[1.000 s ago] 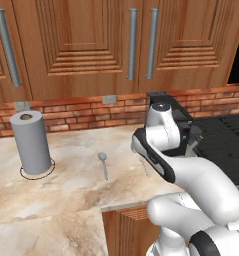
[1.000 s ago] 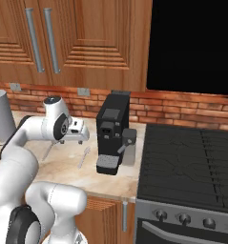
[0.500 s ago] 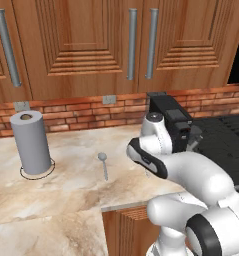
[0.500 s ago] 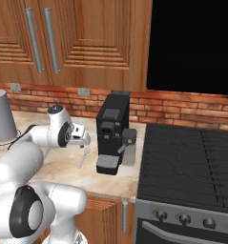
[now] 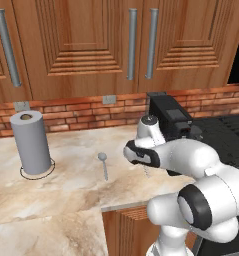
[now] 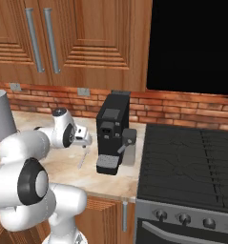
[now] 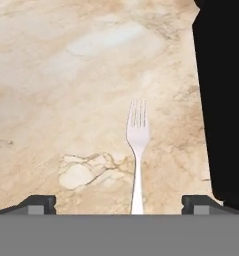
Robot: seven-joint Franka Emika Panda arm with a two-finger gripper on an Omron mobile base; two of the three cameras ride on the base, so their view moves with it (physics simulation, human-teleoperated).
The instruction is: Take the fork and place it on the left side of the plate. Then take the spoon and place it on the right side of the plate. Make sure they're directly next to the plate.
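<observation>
The fork [image 7: 137, 150] lies on the bench [image 7: 66, 75] with its handle end cut off at the bottom of the hand view. In the left base view the arm [image 5: 191, 160] hides most of it, leaving a thin sliver. The coffee machine [image 7: 223, 100] is cut by the hand view's right edge.

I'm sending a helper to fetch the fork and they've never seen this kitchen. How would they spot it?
Find the black coffee machine on the marble counter, beside the stove. The fork lies flat on the counter just left of it, below the robot's open claw. It has tines, unlike the round-bowled spoon lying nearer the grey paper towel roll.
</observation>
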